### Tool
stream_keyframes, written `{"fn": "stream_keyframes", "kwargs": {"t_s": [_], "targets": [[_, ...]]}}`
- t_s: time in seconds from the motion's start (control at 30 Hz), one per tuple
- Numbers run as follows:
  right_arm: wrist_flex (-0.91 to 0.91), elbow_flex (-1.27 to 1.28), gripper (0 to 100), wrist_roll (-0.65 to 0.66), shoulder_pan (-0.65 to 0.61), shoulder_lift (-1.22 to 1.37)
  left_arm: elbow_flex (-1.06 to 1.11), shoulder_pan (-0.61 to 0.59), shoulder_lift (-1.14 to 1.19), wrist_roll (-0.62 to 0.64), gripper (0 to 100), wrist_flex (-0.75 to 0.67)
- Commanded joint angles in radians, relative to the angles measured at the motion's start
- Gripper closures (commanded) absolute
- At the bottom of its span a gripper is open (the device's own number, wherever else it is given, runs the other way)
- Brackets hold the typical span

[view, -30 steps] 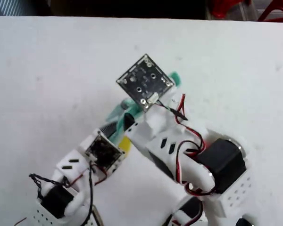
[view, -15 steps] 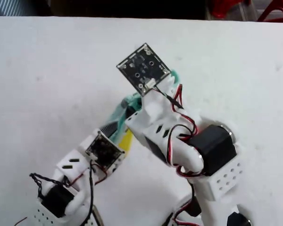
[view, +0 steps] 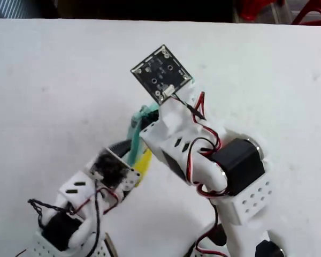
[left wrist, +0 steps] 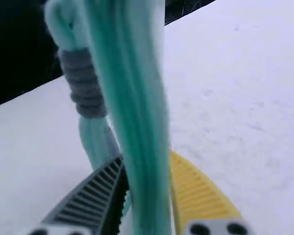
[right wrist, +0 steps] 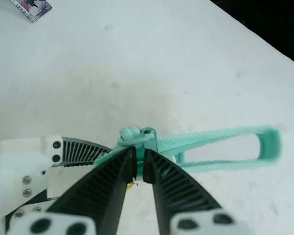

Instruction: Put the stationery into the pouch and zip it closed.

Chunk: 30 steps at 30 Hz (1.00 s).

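Clamping the teal cord, the left gripper is shown closed on the fabric. In the high view this gripper is placed at 7 o'clock of the cord, which is held near the centre of the white counter. The right gripper, entering from 4 o'clock, is pinched on the cord. Beyond it, a long loop of the cord is seen. A small printed card is seen farther off on the counter.
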Motion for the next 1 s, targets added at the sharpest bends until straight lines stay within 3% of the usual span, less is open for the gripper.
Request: {"fn": "stream_keyframes", "kwargs": {"t_s": [0.0,0.17,0.37,0.57,0.67,0.97], "targets": [[-0.018,-0.002,97.9,-0.006,0.012,0.012,-0.158,-0.031,-0.013,0.222,75,0.074],[0.005,-0.002,97.9,-0.006,0.001,0.013,-0.163,-0.062,-0.012,0.209,75,0.005],[0.018,0.029,97.9,-0.006,-0.084,0.012,-0.091,-0.03,-0.012,0.149,86,-0.133],[0.001,0.032,97.9,-0.006,-0.09,0.007,-0.084,0.024,-0.012,0.08,99,-0.137],[-0.01,0.031,97.9,-0.006,-0.088,0.012,-0.084,0.022,-0.012,0.066,98,-0.137],[-0.13,0.035,97.9,-0.052,0.088,0.013,-0.084,0.019,-0.012,0.064,98,-0.107]]}}
